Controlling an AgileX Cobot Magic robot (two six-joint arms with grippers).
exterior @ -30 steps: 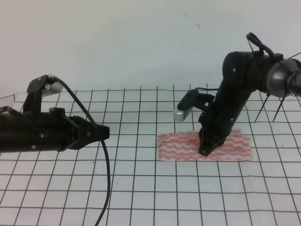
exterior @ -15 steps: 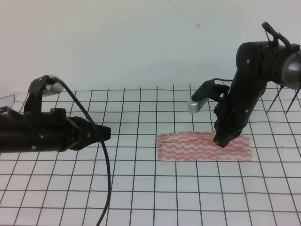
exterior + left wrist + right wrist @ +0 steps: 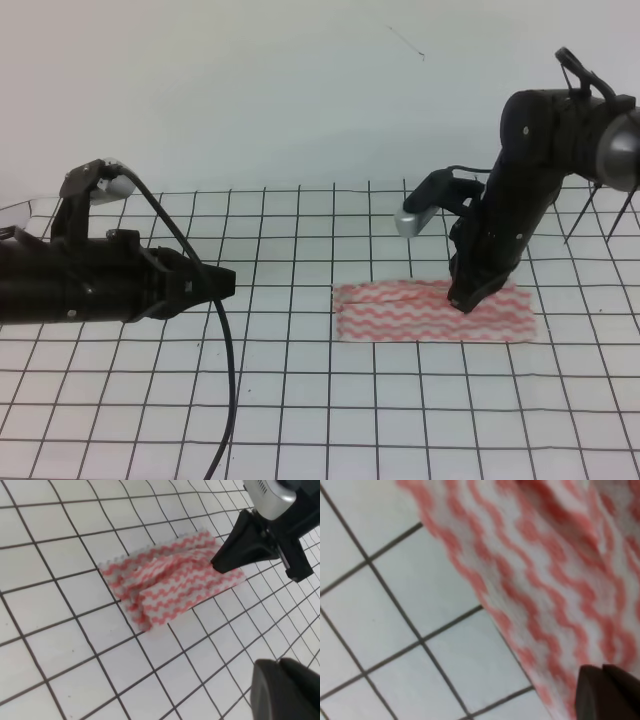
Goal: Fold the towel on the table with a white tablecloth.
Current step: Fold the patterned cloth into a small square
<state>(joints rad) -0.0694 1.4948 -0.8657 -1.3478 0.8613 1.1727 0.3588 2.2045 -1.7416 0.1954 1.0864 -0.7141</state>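
Observation:
The towel (image 3: 400, 312), pink-red and white wavy stripes, lies as a flat folded strip on the white gridded tablecloth (image 3: 300, 400), right of centre. My right gripper (image 3: 462, 300) points down with its jaws together and its tip on or just above the towel's middle-right part. In the left wrist view the towel (image 3: 165, 582) shows a raised folded layer, and the right gripper (image 3: 220, 562) meets its far edge. The right wrist view shows the towel (image 3: 545, 565) close up. My left gripper (image 3: 225, 280) is shut and empty, hovering far left of the towel.
The left arm's black cable (image 3: 228, 380) hangs down across the front left of the table. The right arm's silver wrist camera (image 3: 415, 218) juts out left above the towel. A plain white wall stands behind the table. Thin black rods (image 3: 575, 225) stand at the far right.
My right gripper has moved from the towel's front middle up and to the right, then a little back to the left. The towel and the left arm have not moved.

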